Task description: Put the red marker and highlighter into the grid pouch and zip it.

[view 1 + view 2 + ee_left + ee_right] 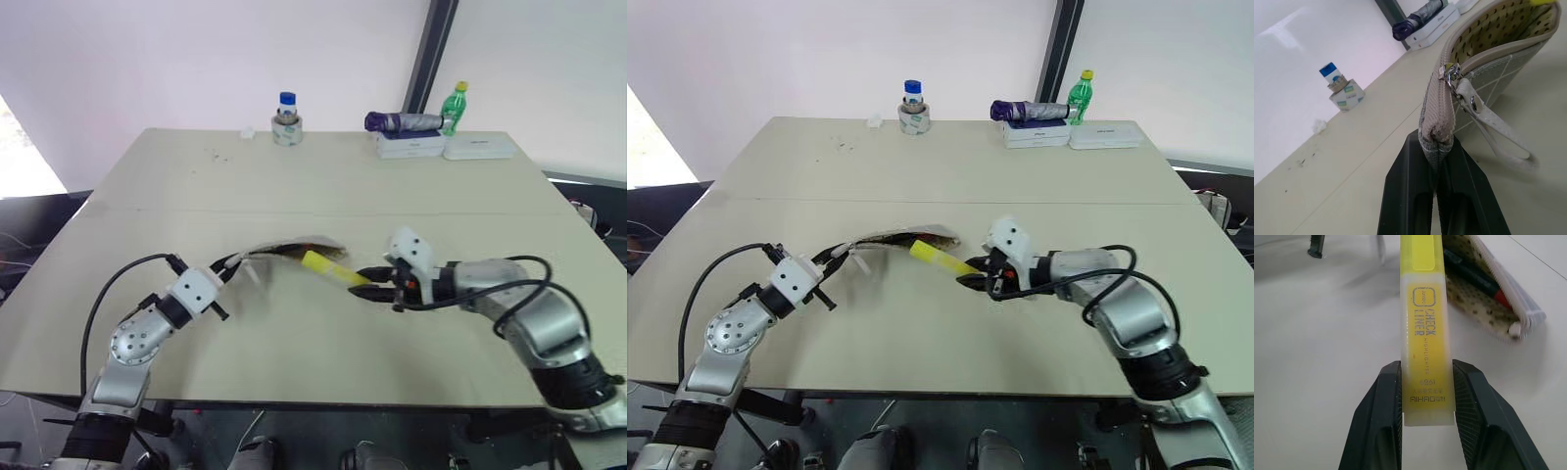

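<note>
The left gripper [1437,196] pinched the grid pouch [1488,73] end to hold its mouth open while the right gripper [1425,401], clamping the highlighter [1425,333], aimed it inside beside the red marker [1484,281].

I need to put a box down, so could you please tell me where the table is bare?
Bare: the wide stretch between the tape roll, the white boxes and the pouch. Crowded: the near middle, around pouch, highlighter and both pincers.
</note>
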You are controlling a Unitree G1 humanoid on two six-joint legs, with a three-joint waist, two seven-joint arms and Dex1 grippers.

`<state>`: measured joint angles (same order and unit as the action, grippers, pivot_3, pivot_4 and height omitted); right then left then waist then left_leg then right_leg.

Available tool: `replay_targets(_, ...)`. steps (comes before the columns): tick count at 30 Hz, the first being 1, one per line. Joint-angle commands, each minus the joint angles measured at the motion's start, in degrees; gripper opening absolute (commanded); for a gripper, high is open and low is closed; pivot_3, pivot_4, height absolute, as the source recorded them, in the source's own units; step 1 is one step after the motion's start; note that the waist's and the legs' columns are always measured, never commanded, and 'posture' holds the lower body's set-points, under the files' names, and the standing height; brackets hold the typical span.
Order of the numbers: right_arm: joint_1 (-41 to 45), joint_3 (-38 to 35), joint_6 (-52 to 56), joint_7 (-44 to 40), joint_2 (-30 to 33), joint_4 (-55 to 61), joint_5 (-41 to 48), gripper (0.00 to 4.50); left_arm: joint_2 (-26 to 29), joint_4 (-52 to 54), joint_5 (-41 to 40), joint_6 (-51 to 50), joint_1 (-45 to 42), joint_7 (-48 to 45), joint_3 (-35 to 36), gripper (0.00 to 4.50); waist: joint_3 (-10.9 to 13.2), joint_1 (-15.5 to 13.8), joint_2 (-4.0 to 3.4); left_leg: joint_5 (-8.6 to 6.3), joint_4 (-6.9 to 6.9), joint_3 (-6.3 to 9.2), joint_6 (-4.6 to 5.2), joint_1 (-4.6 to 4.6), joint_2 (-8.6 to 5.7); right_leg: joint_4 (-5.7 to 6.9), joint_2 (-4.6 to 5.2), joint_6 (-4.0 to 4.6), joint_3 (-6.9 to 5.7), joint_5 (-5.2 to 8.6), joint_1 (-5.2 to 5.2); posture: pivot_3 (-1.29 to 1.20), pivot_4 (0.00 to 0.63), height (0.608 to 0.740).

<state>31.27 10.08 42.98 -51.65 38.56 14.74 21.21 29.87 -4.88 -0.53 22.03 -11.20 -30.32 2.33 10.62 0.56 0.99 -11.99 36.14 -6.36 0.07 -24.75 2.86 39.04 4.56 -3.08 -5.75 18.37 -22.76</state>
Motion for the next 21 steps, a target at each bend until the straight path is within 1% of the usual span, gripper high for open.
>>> replay_targets(1,2.5,1.2,-2.8,0.1,-0.6,-1.5,-2.2,0.88,-0.3,2.9,0.0,0.5,-0.9,0.2,-0.4,0.0,0.0,0.0,0.0,0.0,0.01,0.0,0.0,0.0,0.0,0.0,0.0,0.0,0.0,0.0,0.01,0.0,0.15,0.737)
replay_targets(8,4.6,3.5,-3.4,1.2,-3.0,-4.6,-4.7,0.88,0.8,3.9,1.4,1.0,-0.3,-0.8,-2.1,0.0,0.0,0.2,0.0,0.0,-0.02,0.0,0.0,0.0,0.01,0.01,-0.01,0.0,-0.01,0.0,-0.01,0.0,0.15,0.737)
replay_targets(12,7.9,7.9,-6.8,0.7,-3.0,-6.4,-10.1,0.88,1.3,4.0,3.3,1.8,-0.5,-2.1,-4.3,0.0,0.0,0.2,-0.01,0.0,0.01,0.0,0.0,0.0,0.01,0.03,-0.01,0.0,-0.01,0.0,-0.01,0.0,0.15,0.737)
replay_targets(15,9.6,12.6,-11.8,0.4,-2.0,-8.1,-16.6,0.88,1.1,3.8,3.7,1.6,-1.3,-2.3,-5.0,0.0,0.0,0.2,-0.01,0.0,0.0,-0.01,0.0,0.0,0.01,0.03,-0.01,0.0,-0.01,0.0,-0.02,0.0,0.15,0.737)
replay_targets(21,13.0,15.8,-18.4,-0.3,-4.0,-11.1,-22.7,0.88,0.9,3.4,3.9,1.5,-2.4,-2.7,-6.4,0.0,0.0,0.2,-0.01,0.01,0.02,-0.01,-0.01,0.0,0.01,0.05,-0.01,0.0,-0.01,0.0,-0.01,0.0,0.15,0.737)
